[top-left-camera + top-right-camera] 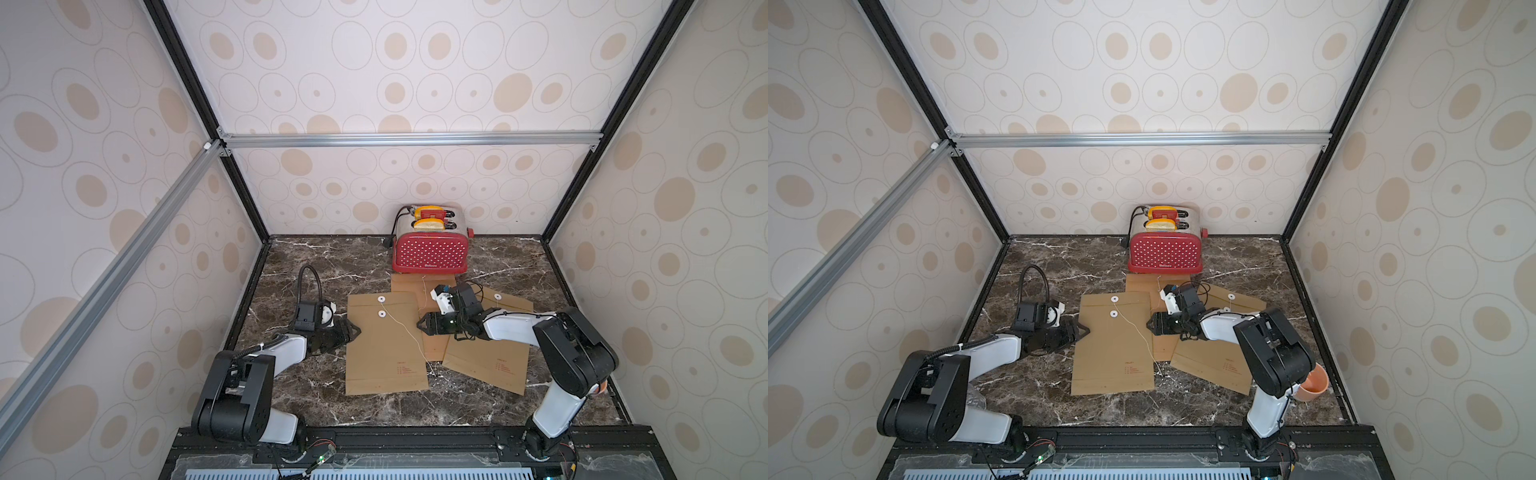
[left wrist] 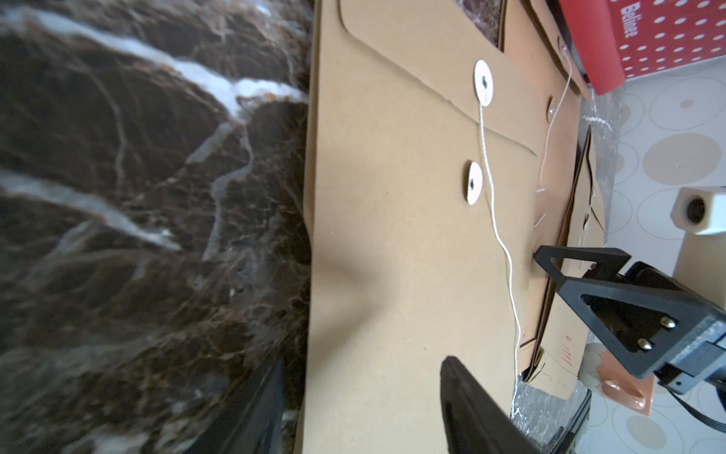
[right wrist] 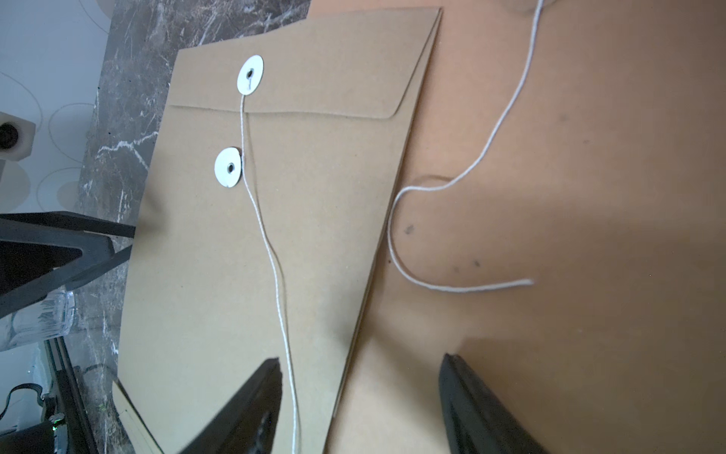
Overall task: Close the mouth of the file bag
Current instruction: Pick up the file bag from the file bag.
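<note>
The file bag lies flat on the marble table, in front of a red dotted toaster with white lettering that looks like "Belinee". Its flap is folded down, and the white string trails loose from the upper disc past the lower disc. The red print near its bottom is too small to read. The left gripper sits at the bag's left edge with its jaws apart, holding nothing. The right gripper is at the right edge, jaws also apart, with the string passing between them.
</note>
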You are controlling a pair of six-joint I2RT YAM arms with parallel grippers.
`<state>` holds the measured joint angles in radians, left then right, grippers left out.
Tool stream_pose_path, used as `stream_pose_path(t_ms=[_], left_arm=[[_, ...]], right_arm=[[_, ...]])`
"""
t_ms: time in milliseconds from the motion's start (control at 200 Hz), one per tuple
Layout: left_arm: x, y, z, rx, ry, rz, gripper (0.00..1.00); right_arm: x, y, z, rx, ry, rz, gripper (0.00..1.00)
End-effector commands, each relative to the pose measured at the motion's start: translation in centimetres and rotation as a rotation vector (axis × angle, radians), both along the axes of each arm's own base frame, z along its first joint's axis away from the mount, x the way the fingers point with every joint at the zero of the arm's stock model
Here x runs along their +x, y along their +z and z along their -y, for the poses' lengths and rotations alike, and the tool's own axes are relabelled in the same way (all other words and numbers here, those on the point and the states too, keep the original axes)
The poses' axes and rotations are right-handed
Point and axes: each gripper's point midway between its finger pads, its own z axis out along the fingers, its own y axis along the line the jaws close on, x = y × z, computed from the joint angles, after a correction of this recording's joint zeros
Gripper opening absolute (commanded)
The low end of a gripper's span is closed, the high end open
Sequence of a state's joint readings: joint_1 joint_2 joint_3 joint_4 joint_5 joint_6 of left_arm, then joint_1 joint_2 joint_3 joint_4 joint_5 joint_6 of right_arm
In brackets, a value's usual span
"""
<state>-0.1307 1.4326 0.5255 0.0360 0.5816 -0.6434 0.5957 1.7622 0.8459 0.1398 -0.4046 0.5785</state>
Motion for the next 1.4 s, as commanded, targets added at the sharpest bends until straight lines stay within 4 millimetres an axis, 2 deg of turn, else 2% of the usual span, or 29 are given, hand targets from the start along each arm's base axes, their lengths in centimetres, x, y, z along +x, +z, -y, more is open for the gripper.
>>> stream_pose_path(t_ms=[0, 30, 175, 255, 305, 361, 421, 496, 546, 656, 766, 811, 972, 1072, 1167, 1252, 1337, 1392], left_arm=[[0.0, -0.1, 0.6, -0.03, -0.022, 0.015, 0.48], [0.1, 0.1, 0.8, -0.048, -0.022, 0.024, 0.44], [0.4, 0.6, 1.2, -0.09, -0.022, 0.054, 0.38], [0.5, 1.0, 1.3, -0.092, -0.031, 0.065, 0.24], [0.6, 1.4, 1.5, -0.104, -0.036, 0.079, 0.22], [0.6, 1.6, 1.6, -0.114, -0.038, 0.091, 0.13], [0.6, 1.8, 1.7, -0.119, -0.042, 0.102, 0.1], [0.7, 2.3, 1.8, -0.129, -0.042, 0.12, 0.13], [0.6, 2.4, 1.7, -0.127, -0.038, 0.122, 0.29], [0.3, 1.8, 1.4, -0.097, -0.036, 0.097, 0.47], [0.2, 1.0, 1.4, -0.102, -0.035, 0.077, 0.49], [0.1, 0.5, 1.4, -0.107, -0.032, 0.063, 0.52], [0.5, 0.5, 2.0, -0.154, -0.037, 0.077, 0.52], [0.7, 1.1, 2.3, -0.176, -0.041, 0.102, 0.46], [0.9, 1.8, 2.5, -0.191, -0.046, 0.126, 0.2], [1.0, 2.3, 2.5, -0.195, -0.051, 0.139, 0.12], [1.1, 2.4, 2.8, -0.205, -0.061, 0.139, 0.14], [1.2, 2.3, 2.9, -0.217, -0.056, 0.139, 0.24]], right_arm=[[-1.4, -2.1, -0.1, -0.016, 0.016, -0.078, 0.66], [-1.4, -2.1, -0.1, -0.015, 0.016, -0.079, 0.66], [-1.5, -2.2, -0.2, -0.011, 0.016, -0.079, 0.65], [-1.4, -2.0, -0.2, -0.012, 0.017, -0.074, 0.65], [-1.5, -2.0, -0.2, -0.013, 0.017, -0.073, 0.65], [-1.5, -2.1, -0.2, -0.012, 0.018, -0.073, 0.65], [-1.5, -2.1, -0.3, -0.004, 0.017, -0.076, 0.65], [-1.6, -2.1, -0.3, 0.005, 0.014, -0.08, 0.65], [-1.7, -2.1, -0.4, 0.011, 0.014, -0.081, 0.64], [-1.7, -1.8, -0.6, 0.032, 0.013, -0.084, 0.6], [-1.8, -1.5, -0.7, 0.046, 0.016, -0.086, 0.56], [-1.8, -1.4, -0.8, 0.048, 0.017, -0.085, 0.55], [-2.1, -1.3, -0.9, 0.065, 0.018, -0.092, 0.53], [-2.1, -1.5, -1.0, 0.07, 0.018, -0.1, 0.51], [-2.1, -1.4, -1.1, 0.078, 0.017, -0.103, 0.51], [-2.1, -1.4, -1.0, 0.076, 0.016, -0.102, 0.51], [-2.2, -1.2, -1.1, 0.082, 0.019, -0.1, 0.51], [-2.2, -1.0, -1.2, 0.091, 0.02, -0.099, 0.51]])
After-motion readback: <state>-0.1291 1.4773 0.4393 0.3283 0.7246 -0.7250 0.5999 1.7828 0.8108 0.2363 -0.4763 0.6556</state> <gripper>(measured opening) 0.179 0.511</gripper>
